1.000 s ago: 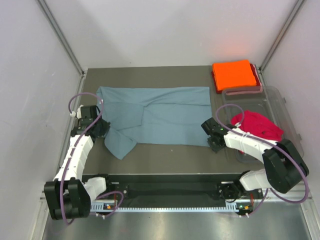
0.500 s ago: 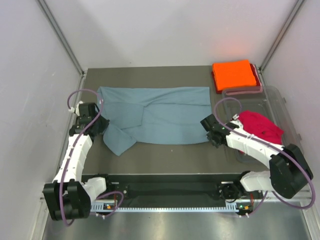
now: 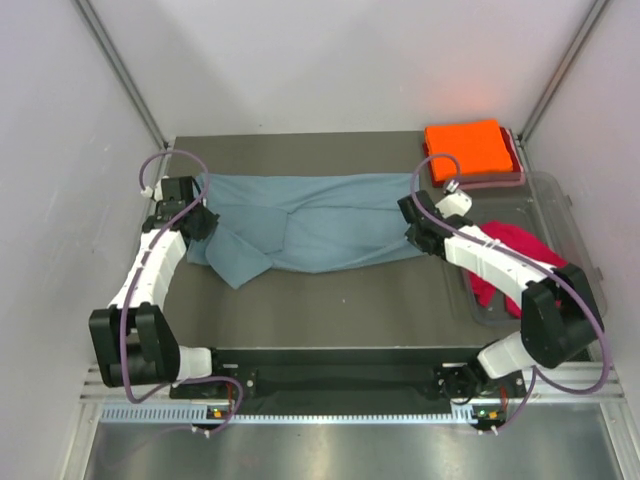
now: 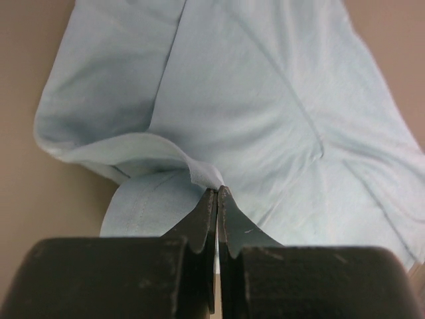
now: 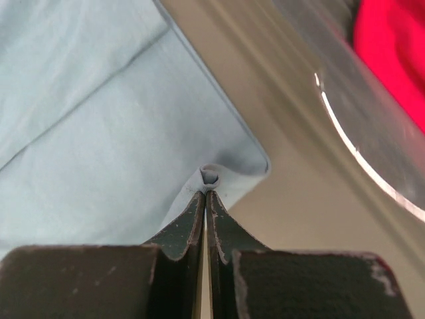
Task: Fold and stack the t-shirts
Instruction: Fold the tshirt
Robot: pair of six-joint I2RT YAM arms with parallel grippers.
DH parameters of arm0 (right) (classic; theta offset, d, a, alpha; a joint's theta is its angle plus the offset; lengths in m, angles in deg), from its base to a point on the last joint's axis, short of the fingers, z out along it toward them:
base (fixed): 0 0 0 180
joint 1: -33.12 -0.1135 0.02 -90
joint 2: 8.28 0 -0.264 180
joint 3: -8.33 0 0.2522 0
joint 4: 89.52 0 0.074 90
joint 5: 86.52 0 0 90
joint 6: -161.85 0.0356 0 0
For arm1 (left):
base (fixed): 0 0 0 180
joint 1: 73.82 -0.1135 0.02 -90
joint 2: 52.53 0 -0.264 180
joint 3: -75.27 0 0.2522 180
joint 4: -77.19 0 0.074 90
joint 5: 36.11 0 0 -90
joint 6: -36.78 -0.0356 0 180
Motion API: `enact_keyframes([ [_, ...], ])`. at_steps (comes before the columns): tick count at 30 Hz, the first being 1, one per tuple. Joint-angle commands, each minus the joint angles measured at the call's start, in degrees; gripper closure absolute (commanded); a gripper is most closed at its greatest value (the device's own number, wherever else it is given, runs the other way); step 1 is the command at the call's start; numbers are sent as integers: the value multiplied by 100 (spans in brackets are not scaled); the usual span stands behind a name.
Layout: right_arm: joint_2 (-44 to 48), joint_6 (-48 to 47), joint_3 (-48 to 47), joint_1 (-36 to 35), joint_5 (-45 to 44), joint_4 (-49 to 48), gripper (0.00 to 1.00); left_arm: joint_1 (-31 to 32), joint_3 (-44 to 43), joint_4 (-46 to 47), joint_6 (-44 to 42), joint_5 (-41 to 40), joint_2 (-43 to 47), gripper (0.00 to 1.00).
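Both arms are on the dusty grey-blue t-shirt [image 3: 320, 215], which lies spread lengthwise across the middle of the table [image 3: 330, 300] in the overhead view. The left gripper [image 4: 217, 193] has its fingers pressed together on a fold of the shirt's left end, the cloth peeling up in a curl just ahead of the tips. At the other end, the right gripper [image 5: 204, 194] is pinched tight on the near right corner, with a small pucker of fabric bunched between the tips. I read this as a lengthwise fold, taking the near edge over to the far one. To do it well, the two hands should rise together and travel at one pace, keeping the edge between them lightly taut so the middle doesn't sag or drag. They should go just high enough to clear the lower layer, lay the edge along the far hem, and let go low. The left sleeve flap near the lower left of the shirt looks loose and may need tucking. On to containers: the clear plastic tub [image 3: 572, 215] sits at the right of the frame, and the crimson red t-shirt [image 3: 525, 250] lies crumpled inside it, partly hidden by the right arm. The bright orange t-shirt [image 3: 467, 150] rests folded square outside the tub, at the upper right.
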Motion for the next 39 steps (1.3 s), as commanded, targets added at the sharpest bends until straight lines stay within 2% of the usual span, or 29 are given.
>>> enact_keyframes([
  [1, -260, -780, -408, 323, 128, -402, 100, -6, -505, 480, -62, -135, -301, 100],
  [10, -805, -1308, -856, 552, 304, -684, 100, -14, -1296, 595, -105, -249, -1232, 100],
  [14, -998, -1422, -1014, 657, 331, -737, 100, -32, -1692, 717, -324, 153, -1717, 100],
  [19, -1174, -1457, -1094, 789, 375, -772, 100, -49, -2105, 771, -422, 190, -2148, 100],
  [39, -1525, -1545, -1384, 992, 331, -1000, 100, -146, -2703, 823, -352, -240, -2816, 100],
])
